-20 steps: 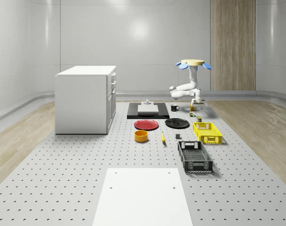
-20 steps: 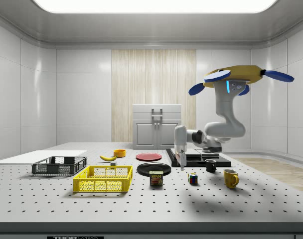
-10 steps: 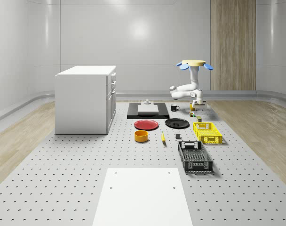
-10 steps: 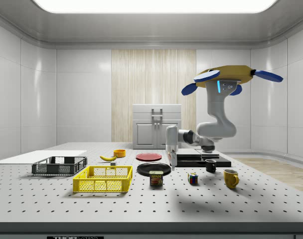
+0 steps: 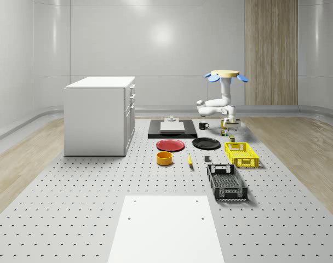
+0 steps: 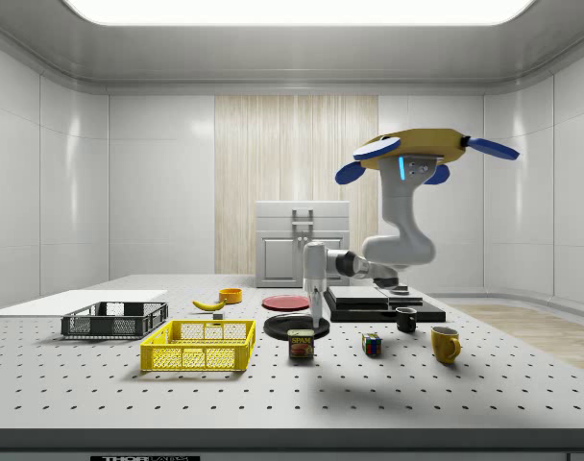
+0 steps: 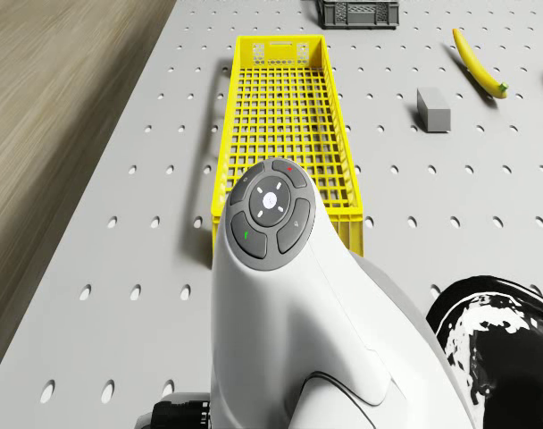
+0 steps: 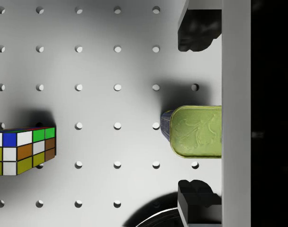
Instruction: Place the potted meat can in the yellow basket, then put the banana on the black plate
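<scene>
The drone point(image 6: 414, 152) hovers over the surface's point(image 6: 273, 394) far end. Its open pincer point(image 6: 319, 332) hangs just above the potted meat can point(image 6: 301, 345), which stands beside the yellow basket point(image 6: 199, 346), near the black plate point(image 6: 294, 326).

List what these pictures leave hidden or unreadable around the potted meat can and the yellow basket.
- Potted meat can: wrist view, one side cut off by the gripper body.
- Gripper: side view, finger gap too small to judge.
- Yellow basket: drone view, near end covered by the arm.
- Black plate: drone view, cut by the picture's edge.
- Banana: whole-scene view, too small for detail.
</scene>
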